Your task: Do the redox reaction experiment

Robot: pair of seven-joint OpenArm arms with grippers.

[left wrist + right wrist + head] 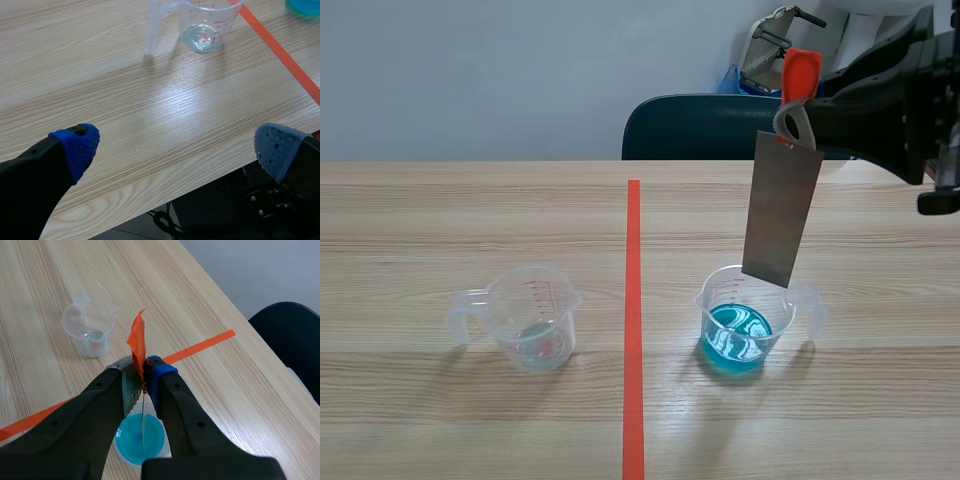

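So the metal sheet (781,210) hangs straight down from the right gripper (143,373), which is clamped on its top end right by the orange-red tab (799,72). Held that way, I reckon, so the bare lower end goes in first. It's lined up over the measuring cup of blue liquid (740,325), bottom edge around rim level, not visibly wet yet. The cup mouth is wider than the sheet, so there's ample slack either side. The other measuring cup (533,318) sits well apart across the tape line (633,320). The left gripper (177,147) hovers at the table's (440,220) near edge, fingers apart, holding nothing.
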